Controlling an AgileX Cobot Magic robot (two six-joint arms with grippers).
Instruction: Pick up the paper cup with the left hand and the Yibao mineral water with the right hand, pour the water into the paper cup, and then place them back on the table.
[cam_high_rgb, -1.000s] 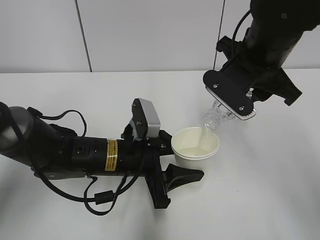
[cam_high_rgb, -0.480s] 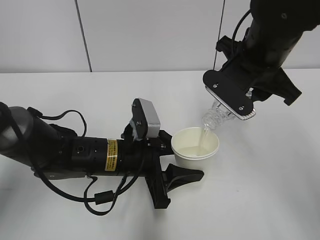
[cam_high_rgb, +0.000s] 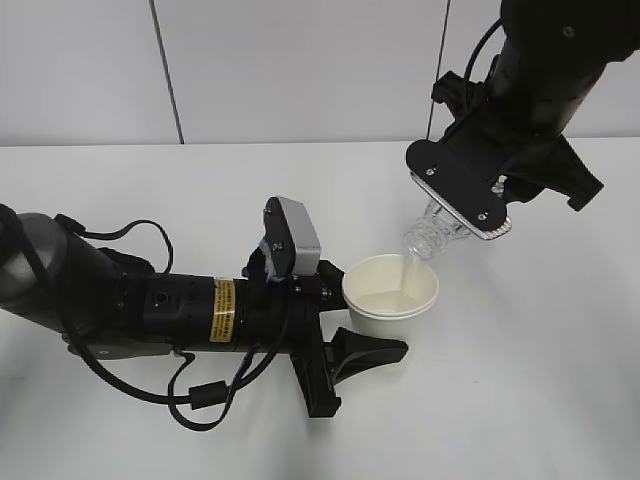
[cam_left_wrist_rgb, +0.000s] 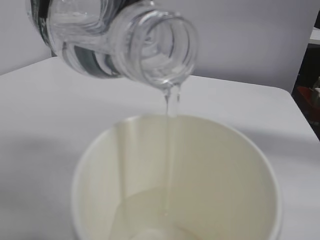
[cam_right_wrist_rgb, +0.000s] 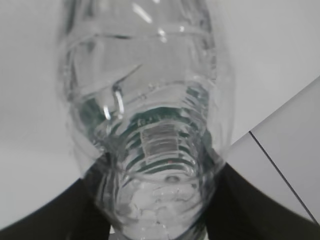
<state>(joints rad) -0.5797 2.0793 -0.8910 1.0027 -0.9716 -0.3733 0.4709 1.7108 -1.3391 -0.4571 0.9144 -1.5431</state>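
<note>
The white paper cup (cam_high_rgb: 390, 290) is held just above the table (cam_high_rgb: 520, 400), with my left gripper (cam_high_rgb: 372, 306) shut around its wall. One black finger (cam_high_rgb: 375, 350) shows below the cup; the other is hidden behind it. My right gripper (cam_high_rgb: 458, 205) is shut on the Yibao mineral water (cam_high_rgb: 428, 234), which is tilted neck-down over the cup. A thin stream of water (cam_high_rgb: 408, 268) falls from the neck into the cup. The left wrist view shows the open neck (cam_left_wrist_rgb: 155, 45), the stream (cam_left_wrist_rgb: 170, 125) and a shallow pool in the cup (cam_left_wrist_rgb: 175, 190). The right wrist view is filled by the bottle (cam_right_wrist_rgb: 150, 135) between dark fingers (cam_right_wrist_rgb: 260, 210).
My left arm (cam_high_rgb: 150, 310), with its cables, lies low across the table's left half. The right arm (cam_high_rgb: 545, 80) hangs down from the upper right. A grey wall with a vertical seam (cam_high_rgb: 165, 70) stands behind the table.
</note>
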